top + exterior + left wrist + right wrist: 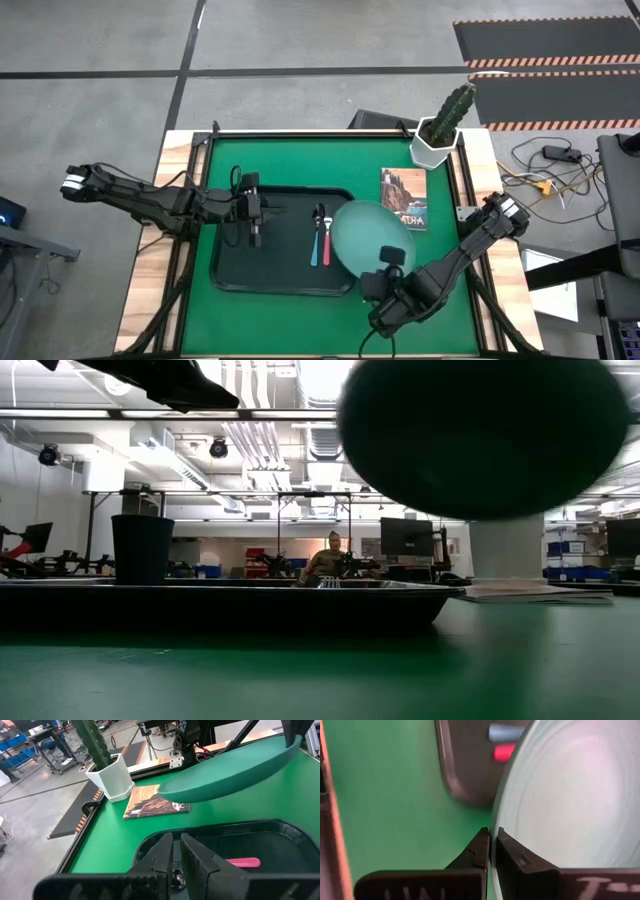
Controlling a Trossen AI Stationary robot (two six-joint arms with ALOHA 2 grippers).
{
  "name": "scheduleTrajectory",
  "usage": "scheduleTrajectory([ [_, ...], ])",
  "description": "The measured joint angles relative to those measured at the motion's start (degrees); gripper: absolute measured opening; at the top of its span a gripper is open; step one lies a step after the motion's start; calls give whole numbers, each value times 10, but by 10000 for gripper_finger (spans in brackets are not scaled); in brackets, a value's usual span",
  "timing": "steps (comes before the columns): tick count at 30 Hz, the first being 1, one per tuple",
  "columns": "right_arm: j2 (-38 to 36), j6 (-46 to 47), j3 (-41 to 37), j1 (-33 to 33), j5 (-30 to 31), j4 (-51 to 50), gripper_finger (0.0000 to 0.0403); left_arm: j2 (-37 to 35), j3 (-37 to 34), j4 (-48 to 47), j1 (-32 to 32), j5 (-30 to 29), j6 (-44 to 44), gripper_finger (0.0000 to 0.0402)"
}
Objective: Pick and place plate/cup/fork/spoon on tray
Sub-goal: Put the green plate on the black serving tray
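Your tray (285, 275) is lying on the green mat (300, 160). The right gripper (491, 851) is pinching the plate (372, 238) by its rim, holding it lifted over the tray's right edge. The left gripper (176, 856), nearly closed and holding nothing, is hovering over the tray, with fork (326, 248) and spoon (317, 240) inside.

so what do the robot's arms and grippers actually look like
Both arms are dark, nearly black, jointed segments with black cables along them and a white-and-grey block at the outer joint. The left gripper has two chunky matte black angular fingers. The right gripper matches it, with pale handwritten lettering on its body.
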Motion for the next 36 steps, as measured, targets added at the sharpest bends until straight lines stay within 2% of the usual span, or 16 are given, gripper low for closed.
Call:
scheduleTrajectory([
  [4,0,-123,-2,-10,38,72,8,-1,0,3,0,0,0,17],
  [10,26,-309,0,-54,15,172,8,-4,7,6,0,-1,0,17],
  [15,56,-450,2,-90,10,210,8,-31,6,36,0,-59,0,17],
  [20,84,-572,2,-115,9,260,8,-77,-10,58,-1,-73,-21,17],
  [28,142,-660,44,-142,-28,292,8,-132,-47,68,-3,-73,-31,17],
  [36,239,-718,170,-156,-51,259,8,-154,-53,70,-3,-73,-38,17],
])
